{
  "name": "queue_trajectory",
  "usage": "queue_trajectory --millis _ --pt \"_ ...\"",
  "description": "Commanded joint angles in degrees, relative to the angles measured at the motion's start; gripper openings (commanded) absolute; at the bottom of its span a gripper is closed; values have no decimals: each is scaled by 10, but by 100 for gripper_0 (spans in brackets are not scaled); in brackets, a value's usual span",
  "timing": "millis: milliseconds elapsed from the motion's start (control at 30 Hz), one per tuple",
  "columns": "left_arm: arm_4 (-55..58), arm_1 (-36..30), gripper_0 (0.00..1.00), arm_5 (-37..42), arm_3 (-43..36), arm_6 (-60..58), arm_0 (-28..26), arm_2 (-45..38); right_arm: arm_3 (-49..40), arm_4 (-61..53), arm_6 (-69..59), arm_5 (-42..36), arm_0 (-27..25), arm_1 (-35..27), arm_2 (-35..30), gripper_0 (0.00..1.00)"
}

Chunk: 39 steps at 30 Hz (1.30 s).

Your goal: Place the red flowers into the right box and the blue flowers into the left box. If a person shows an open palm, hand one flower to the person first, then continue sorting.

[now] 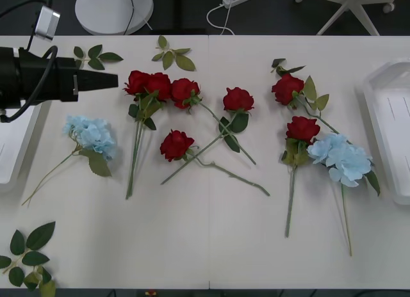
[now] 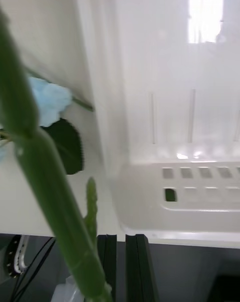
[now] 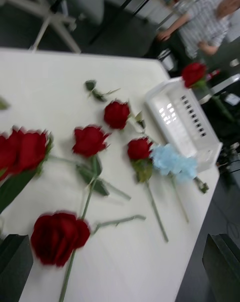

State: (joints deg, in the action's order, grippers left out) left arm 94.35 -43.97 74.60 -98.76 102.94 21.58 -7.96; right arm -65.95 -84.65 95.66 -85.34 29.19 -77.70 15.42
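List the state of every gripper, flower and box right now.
Right gripper: shut on held red flower, by its stem
Left gripper: open, empty
Held red flower: aloft near right box
Other red flowers: lying on table
Blue flowers: lying on table
Right box: visible part empty
Left box: partly under left arm

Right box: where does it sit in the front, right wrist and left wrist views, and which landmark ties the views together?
Front view: the right box lies at the table's right edge.
Right wrist view: seen close up, with its rim and slotted wall next to the blue flower.
Left wrist view: the box is at the far table edge, beyond the red roses.
Shared landmark: the blue flower lying beside the box.
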Motion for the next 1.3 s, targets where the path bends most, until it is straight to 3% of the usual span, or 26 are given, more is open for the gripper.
queue_trajectory --millis 33,233,600,933,967,1033,1167,1300 --pt "-59 -88 100 62 -7 50 -23 -6 52 63 29 30 17 35 -19 0" --pt "-125 -133 100 99 -7 51 -44 10 116 140 30 85 17 90 -20 0" --pt "-289 -137 100 86 33 68 -22 83 191 219 31 208 17 157 -19 0" --pt "-341 -137 100 -3 126 183 10 176 214 240 42 272 17 164 -19 0" --pt "-341 -137 100 -16 132 192 11 184 214 242 44 277 17 164 -19 2" --pt "-341 -133 100 -41 145 210 14 201 214 244 46 288 17 163 -19 27" --pt "-347 -115 100 -57 180 244 29 216 214 249 50 297 17 163 -19 61" --pt "-352 -90 100 -69 222 292 45 219 204 241 59 287 17 155 -19 77"
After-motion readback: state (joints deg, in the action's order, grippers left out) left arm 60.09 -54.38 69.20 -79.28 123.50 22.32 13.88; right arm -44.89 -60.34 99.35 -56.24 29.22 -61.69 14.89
